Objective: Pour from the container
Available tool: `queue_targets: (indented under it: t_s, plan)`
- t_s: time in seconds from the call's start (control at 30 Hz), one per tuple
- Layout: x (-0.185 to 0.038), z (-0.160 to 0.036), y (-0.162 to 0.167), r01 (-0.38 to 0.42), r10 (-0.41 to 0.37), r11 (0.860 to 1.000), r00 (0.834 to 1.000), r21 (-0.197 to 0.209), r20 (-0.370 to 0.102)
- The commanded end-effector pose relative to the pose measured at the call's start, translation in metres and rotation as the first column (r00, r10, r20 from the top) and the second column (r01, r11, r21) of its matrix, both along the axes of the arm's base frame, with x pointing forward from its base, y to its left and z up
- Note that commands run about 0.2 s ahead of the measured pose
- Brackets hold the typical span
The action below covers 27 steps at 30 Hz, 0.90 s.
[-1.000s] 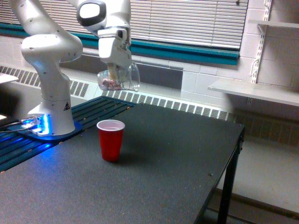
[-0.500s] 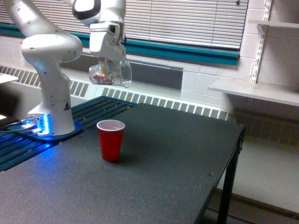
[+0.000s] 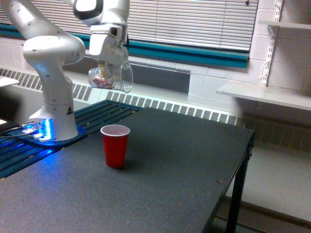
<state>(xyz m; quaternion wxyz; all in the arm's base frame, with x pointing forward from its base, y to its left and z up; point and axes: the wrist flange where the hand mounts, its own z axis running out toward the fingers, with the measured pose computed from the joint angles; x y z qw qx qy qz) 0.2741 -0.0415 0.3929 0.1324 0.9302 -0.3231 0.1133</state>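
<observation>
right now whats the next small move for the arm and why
Probably tip the mug a bit further. It hangs in the air above the red cup, slightly toward the exterior view's left, and the pinkish bits are still inside it. The gripper grips it from the side, and nothing is falling into the cup yet.
</observation>
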Motion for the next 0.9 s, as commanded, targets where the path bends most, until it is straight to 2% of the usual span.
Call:
queue_targets:
  t_s: [0.03, 0.9]
  plan:
    - [-0.008, -0.017, 0.000, 0.015, -0.015, 1.000, 0.999, 0.000, -0.042]
    - [-0.021, -0.022, -0.012, -0.007, 0.003, 0.999, 0.992, -0.031, -0.126]
